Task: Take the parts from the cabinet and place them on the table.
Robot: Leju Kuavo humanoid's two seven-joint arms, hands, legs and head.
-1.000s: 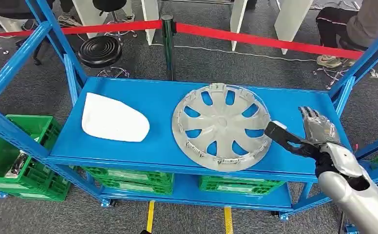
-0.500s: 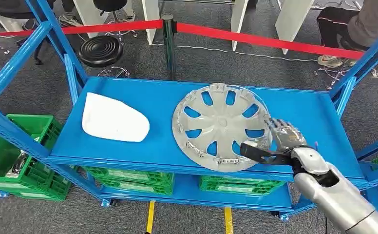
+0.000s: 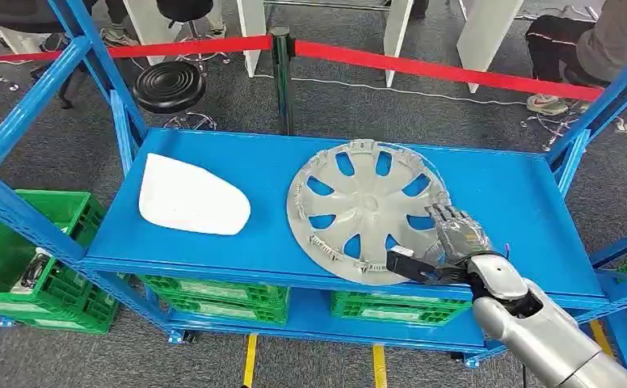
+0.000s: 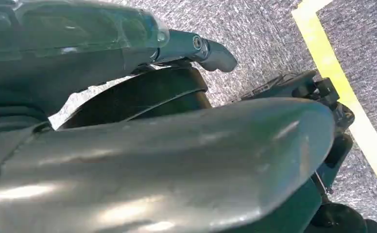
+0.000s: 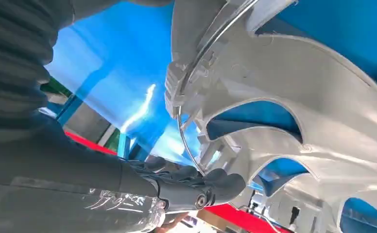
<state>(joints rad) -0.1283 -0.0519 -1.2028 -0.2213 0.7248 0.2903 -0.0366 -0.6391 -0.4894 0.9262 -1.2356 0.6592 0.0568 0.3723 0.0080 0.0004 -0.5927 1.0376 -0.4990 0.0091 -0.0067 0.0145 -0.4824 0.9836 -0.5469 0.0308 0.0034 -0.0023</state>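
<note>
A: What is the largest thing in the head view?

B: A blue cabinet (image 3: pixel 213 242) of metal shelving. Its top shelf holds two parts. Green crates (image 3: pixel 44 259) sit on the shelves below.

A: Where are the parts?

B: A silver wheel cover (image 3: pixel 367 206) lies flat at the shelf's centre. A white flat panel (image 3: pixel 191 196) lies well apart from it, toward nine o'clock.

A: And the hands?

B: The right hand (image 3: pixel 448 242) is at the wheel cover's rim, around four o'clock on the disc. Its fingers (image 3: pixel 456 226) lie over the rim and the thumb is apart from them, so it does not appear to be pinching the rim yet. The right wrist view shows a dark fingertip against the rim's wire ring. The left hand's state cannot be told; its wrist view looks at the floor.

A: What could go wrong?

B: Probably a slip. The hold would be at one edge of a wide, thin disc, so lifting may tilt it and the far side may drag or drop from the shelf.
</note>
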